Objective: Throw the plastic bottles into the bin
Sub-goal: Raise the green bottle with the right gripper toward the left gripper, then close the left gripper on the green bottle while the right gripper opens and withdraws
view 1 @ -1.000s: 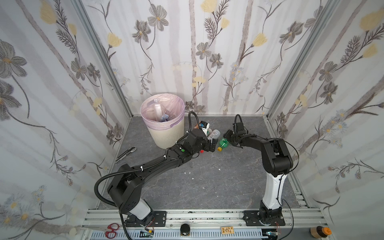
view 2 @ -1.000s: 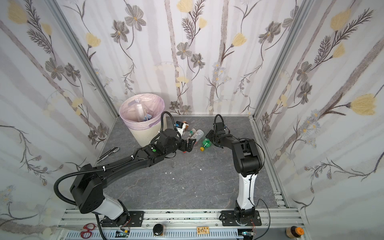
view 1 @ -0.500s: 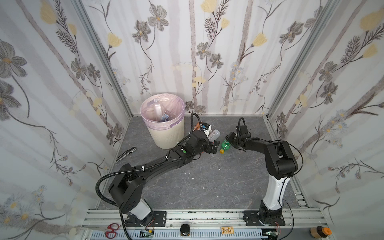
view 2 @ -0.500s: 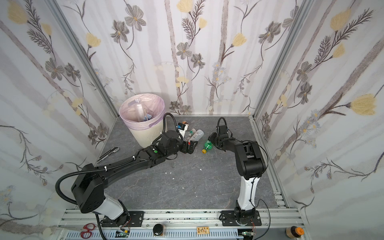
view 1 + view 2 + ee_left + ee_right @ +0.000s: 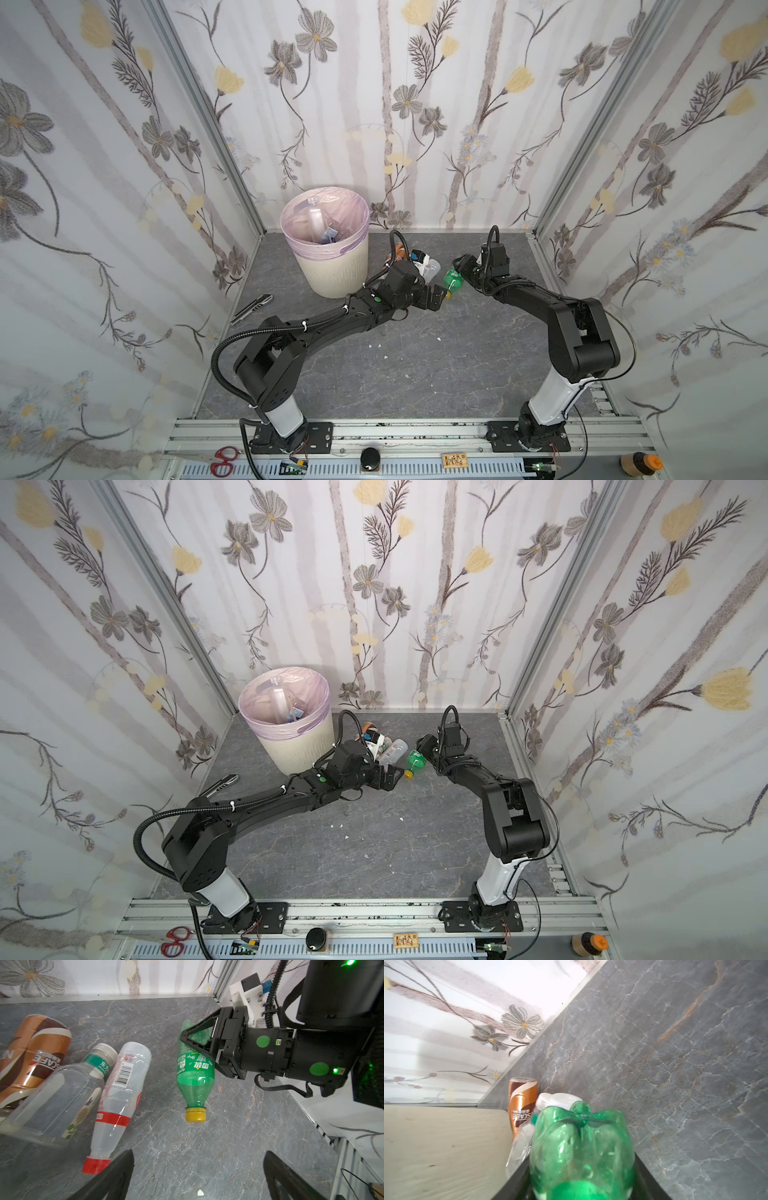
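While the left hand [image 5: 438, 296] is staying spread as wide as a second ago, hovering empty low over the grey worktop [image 5: 415, 374], the right hand [image 5: 462, 269] is making the change. It already had hold of the green bottle [image 5: 195, 1072] a second ago. It is moving that bottle, gripping it near its lobed base, one finger [image 5: 195, 1047] lying across the near side and touching the plastic, the other hidden behind it.

The green bottle is held in the right hand and has moved with it. Its yellow cap [image 5: 195, 1115] is pointing toward the left hand and stopping just short of it, and the bottle appears to be clear of the worktop, already lifted. On this evidence the grasp and the lift are done, and the bottle is being brought to the left hand; the carry to the bin is still waiting.

Just beyond, three more are lying together: a clear red-capped bottle [image 5: 118, 1093], a clear white-capped bottle [image 5: 62, 1093] touching it, and a brown coffee-labelled bottle [image 5: 35, 1051] behind those.

Farther back and to the left, the bin [image 5: 338, 270] is standing upright near the rear corner. Its pale lilac liner [image 5: 353, 208] is folding over the rim, and several bottles [image 5: 318, 220] are already lying inside, so at least four are remaining outside.
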Controlling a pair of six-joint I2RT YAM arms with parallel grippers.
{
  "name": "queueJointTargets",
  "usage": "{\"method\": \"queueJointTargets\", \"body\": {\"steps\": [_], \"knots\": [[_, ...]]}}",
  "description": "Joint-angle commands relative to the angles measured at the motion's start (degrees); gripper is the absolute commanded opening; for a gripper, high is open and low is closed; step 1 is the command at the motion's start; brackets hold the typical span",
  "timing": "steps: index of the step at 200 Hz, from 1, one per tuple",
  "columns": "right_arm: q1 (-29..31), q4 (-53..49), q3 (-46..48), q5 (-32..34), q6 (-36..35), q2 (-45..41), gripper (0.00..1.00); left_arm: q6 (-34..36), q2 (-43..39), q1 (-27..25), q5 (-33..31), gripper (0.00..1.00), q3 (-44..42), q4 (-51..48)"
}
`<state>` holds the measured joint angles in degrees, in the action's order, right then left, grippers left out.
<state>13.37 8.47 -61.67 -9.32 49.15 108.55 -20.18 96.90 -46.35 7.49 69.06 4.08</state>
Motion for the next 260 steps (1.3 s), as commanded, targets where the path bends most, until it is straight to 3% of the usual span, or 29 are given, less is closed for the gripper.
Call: {"method": "queueJointTargets", "body": {"steps": [1, 45, 122, 260], "knots": [[1.2, 3.4, 0.3, -0.8, -0.5, -2.7, 0.51, -3.2, 1.6, 1.1, 5.3, 1.00, 2.6, 1.0], [4.0, 2.8, -0.1, -1.3, -0.6, -7.2, 0.52, -8.4, 5.0, 4.6, 12.4, 1.00, 7.2, 1.0], [6.1, 4.6, -0.1, -3.0, 2.2, -10.1, 0.52, -8.9, 6.0, 4.9, 12.4, 0.98, 9.2, 1.0], [8.2, 6.0, 0.3, -4.4, 4.3, -12.4, 0.52, -7.2, 7.3, 5.1, 9.8, 0.72, 10.9, 1.1]]}}
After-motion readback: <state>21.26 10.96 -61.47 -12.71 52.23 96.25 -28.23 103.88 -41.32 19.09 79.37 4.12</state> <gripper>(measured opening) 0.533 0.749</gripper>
